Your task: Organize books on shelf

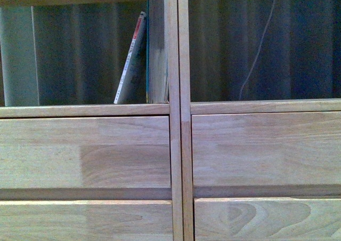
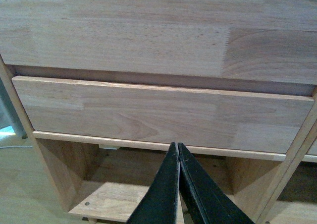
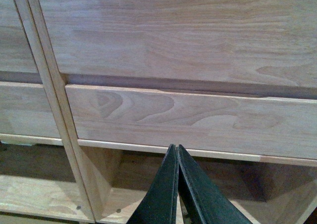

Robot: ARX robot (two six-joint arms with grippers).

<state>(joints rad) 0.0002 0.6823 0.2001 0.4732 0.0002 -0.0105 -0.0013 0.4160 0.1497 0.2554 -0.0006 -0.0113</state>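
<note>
I see the books in the front view, in the open left compartment of the shelf (image 1: pixel 178 145). They stand at the right end of that space, up against the middle post. The book with the white-and-red spine (image 1: pixel 129 65) leans over, with its top tipped to the right and its bottom out to the left. Its top touches the book with the teal edge (image 1: pixel 148 49), which stands straight up. The pale pages (image 1: pixel 157 49) of that one press on the post. The rest of this compartment looks dark behind the books, with a pale grey panel (image 1: pixel 18 57) at the far left.

The right compartment is dark too, and a thin white cord (image 1: pixel 258 49) hangs down in it. Under the two open spaces I see the wooden drawer fronts (image 1: pixel 85 150), two on each side.

In the left wrist view, my left claw (image 2: pixel 177 147) is closed tight, with its two black fingers (image 2: pixel 163 194) pressed together and nothing between them. It points at the lower drawer front (image 2: pixel 148 112), with an open bottom compartment under it.

In the right wrist view, my right claw (image 3: pixel 176 148) is also closed tight and holds nothing. It points at the lower right drawer front (image 3: pixel 198 120), just above another open bottom space. Both claws are low down, well apart from the books.
</note>
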